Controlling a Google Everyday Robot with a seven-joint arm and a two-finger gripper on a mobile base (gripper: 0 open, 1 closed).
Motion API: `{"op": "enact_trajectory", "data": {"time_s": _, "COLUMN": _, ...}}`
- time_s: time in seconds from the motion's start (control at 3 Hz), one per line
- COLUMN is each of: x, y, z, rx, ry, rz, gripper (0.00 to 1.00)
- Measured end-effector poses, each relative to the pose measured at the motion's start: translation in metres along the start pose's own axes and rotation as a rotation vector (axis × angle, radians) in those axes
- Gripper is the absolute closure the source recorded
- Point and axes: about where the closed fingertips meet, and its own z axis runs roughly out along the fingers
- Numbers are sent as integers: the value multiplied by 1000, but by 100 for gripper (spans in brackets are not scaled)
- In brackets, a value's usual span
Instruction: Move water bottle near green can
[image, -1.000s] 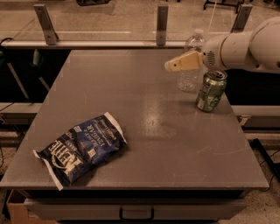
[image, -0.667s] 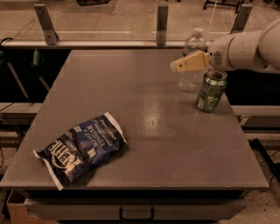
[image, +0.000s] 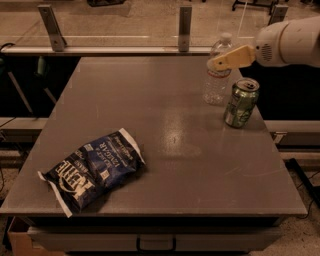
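Note:
The water bottle (image: 217, 80), clear with a white cap and a red label band, stands upright on the grey table (image: 165, 125) at the far right. The green can (image: 241, 103) stands upright just to its right and slightly nearer, a small gap apart. My gripper (image: 217, 63), cream-coloured on a white arm, reaches in from the right edge and crosses in front of the bottle's shoulder, above the can. Whether it touches the bottle is unclear.
A dark blue chip bag (image: 92, 167) lies at the table's front left. A railing with metal posts (image: 185, 27) runs behind the table. The table's right edge is close to the can.
My gripper has shifted slightly up and to the right, back toward the arm. The bottle, can and chip bag stay where they were.

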Motion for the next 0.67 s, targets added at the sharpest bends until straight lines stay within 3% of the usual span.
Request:
{"op": "enact_trajectory", "data": {"time_s": 0.33, "x": -28, "y": -42, "z": -40, "rx": 10, "ry": -38, "rz": -38, "gripper": 0}}
{"op": "enact_trajectory", "data": {"time_s": 0.67, "x": -38, "y": -71, "z": -73, "rx": -22, "ry": -65, "rz": -43, "gripper": 0}}
